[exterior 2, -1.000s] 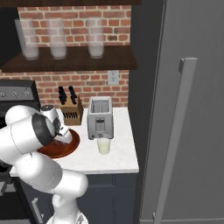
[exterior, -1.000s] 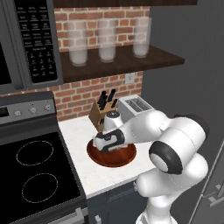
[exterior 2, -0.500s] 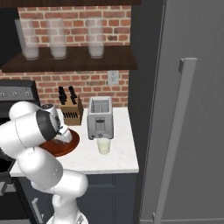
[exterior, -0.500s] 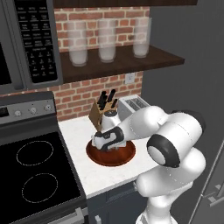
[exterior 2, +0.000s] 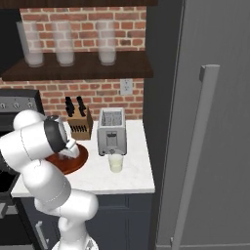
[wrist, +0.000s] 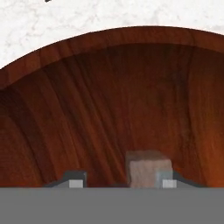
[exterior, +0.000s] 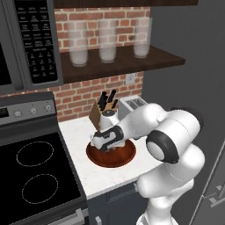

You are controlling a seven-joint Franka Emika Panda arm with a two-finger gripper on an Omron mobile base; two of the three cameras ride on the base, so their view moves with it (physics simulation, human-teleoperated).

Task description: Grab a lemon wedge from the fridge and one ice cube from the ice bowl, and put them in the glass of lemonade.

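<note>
Inside ice bowl (wrist: pixel 109 78): gripper (wrist: pixel 122 181) tips astride ice cube (wrist: pixel 146 170), grip unclear. Right base view adds glass of lemonade (exterior 2: pixel 115 162) before toaster (exterior 2: pixel 112 131).

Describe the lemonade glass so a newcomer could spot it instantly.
Start at the tall dark grey fridge; the white counter runs off its left side. On it, in front of the silver toaster, stands the glass of lemonade. It is short, clear and holds pale yellowish liquid, unlike the three tall frosted glasses on the shelf above.
</note>
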